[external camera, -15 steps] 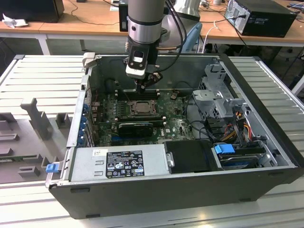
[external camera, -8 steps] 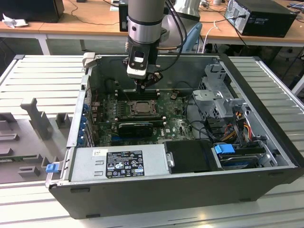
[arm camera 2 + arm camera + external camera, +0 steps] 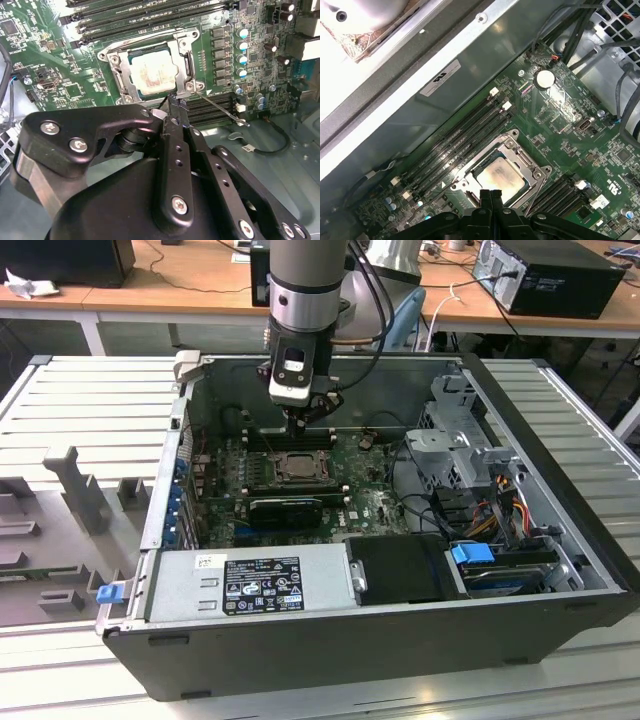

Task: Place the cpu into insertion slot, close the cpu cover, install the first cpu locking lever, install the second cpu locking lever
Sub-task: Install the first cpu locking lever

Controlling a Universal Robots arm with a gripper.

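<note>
Exterior view: arm reaches down into the open pc case (image 3: 400, 652), gripper (image 3: 298, 424) just over the insertion slot (image 3: 262, 468). The power supply label (image 3: 262, 585) has print I can't make out. Second wrist view, close up: cpu (image 3: 152, 75) is seated in the slot and the cpu cover (image 3: 119, 75) lies flat around it. A thin lever (image 3: 222, 107) juts out free. Jaws are pressed together at the slot corner, nothing seen between them. First wrist view adds a case-wall sticker (image 3: 440, 79) and a coin cell (image 3: 545, 78).
</note>
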